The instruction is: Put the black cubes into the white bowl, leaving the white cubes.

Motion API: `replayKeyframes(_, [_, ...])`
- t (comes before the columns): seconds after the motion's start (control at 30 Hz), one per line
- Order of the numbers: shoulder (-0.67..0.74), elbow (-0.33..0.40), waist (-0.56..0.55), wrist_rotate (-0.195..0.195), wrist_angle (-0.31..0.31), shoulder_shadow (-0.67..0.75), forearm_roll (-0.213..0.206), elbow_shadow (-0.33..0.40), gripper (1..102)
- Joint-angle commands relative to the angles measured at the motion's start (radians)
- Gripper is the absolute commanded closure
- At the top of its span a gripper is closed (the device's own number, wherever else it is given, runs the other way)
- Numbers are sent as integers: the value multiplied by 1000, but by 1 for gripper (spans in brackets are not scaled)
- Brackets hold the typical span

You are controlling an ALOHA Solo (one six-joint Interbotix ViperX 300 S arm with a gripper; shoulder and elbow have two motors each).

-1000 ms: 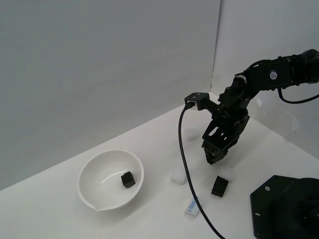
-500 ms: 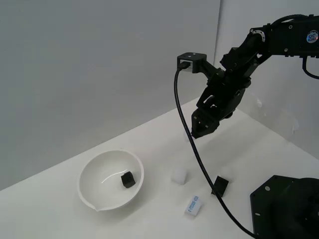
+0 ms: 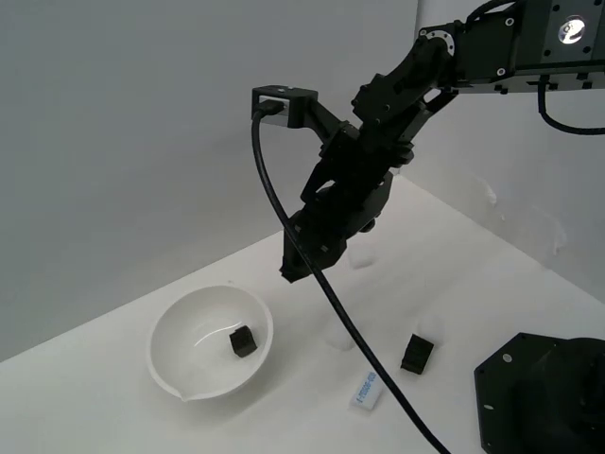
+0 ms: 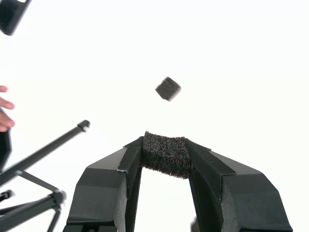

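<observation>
the gripper (image 4: 165,155) is clamped on a black cube (image 4: 165,154), carrying it high toward the white bowl (image 3: 170,364), which already holds one cube (image 3: 243,340). another black cube (image 3: 416,353) waits on the table. next: centre over the bowl, lower, let go.

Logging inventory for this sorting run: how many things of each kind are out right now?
Black cubes: 3
White cubes: 3
White bowl: 1
Printed white block: 1
Total: 8
</observation>
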Motion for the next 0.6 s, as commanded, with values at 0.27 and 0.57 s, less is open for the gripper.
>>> replayKeyframes(0.27, [-106, -133, -153, 0, -44, -101, -60, -140, 79])
replayKeyframes(0.57, [-207, -190, -196, 2, -72, -202, -60, -195, 84])
